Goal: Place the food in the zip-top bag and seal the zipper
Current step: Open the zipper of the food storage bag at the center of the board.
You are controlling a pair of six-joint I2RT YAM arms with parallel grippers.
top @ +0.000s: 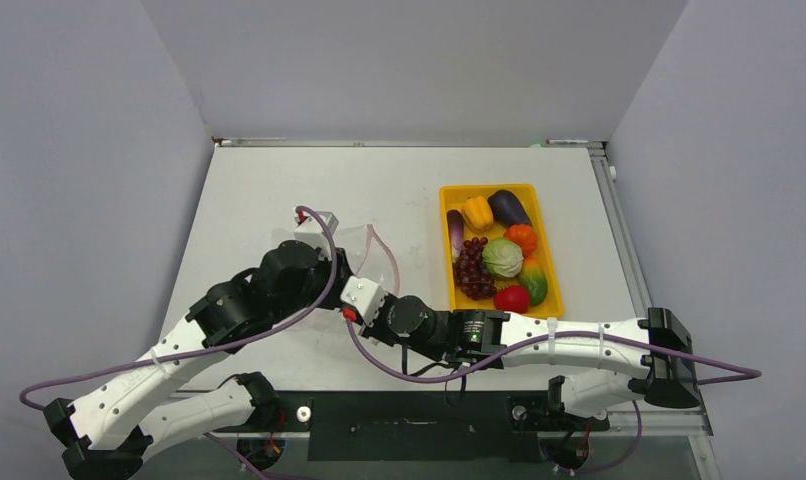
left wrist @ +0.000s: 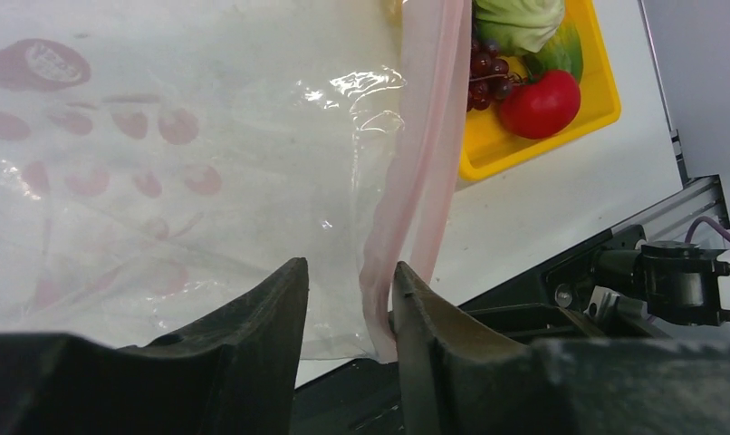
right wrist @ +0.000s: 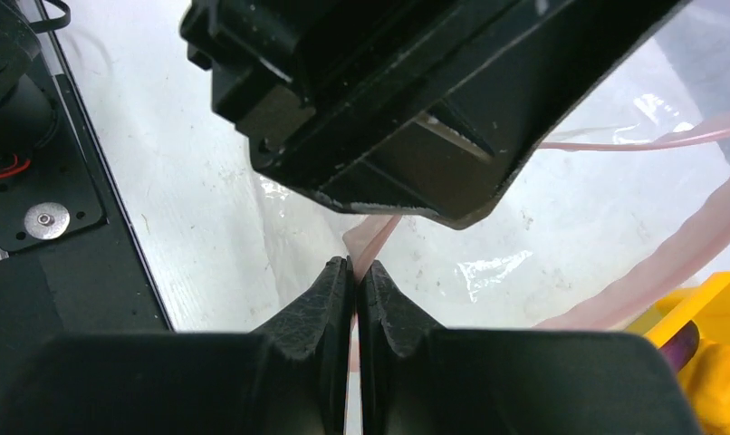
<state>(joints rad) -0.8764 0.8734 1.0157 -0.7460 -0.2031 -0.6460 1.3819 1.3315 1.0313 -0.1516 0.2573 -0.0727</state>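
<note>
The zip-top bag (top: 371,250) is held up off the table, left of the yellow tray (top: 444,245). It is empty in the left wrist view (left wrist: 162,181). The food sits in the tray: grape bunch (top: 471,268), eggplant (top: 509,207), yellow pepper (top: 477,213), a green piece (top: 502,257), a red piece (top: 511,298) and an orange piece (top: 522,238). My left gripper (left wrist: 350,267) is open, with the zipper (left wrist: 425,163) standing between its fingers and touching the right one. My right gripper (right wrist: 355,263) is shut on the near end of the zipper (right wrist: 379,234).
The two grippers meet over the bag's near corner, with the left gripper's body close above the right fingers (right wrist: 325,299). The tray's near corner (right wrist: 705,308) is close on the right. The black base rail (left wrist: 615,272) runs along the table's near edge.
</note>
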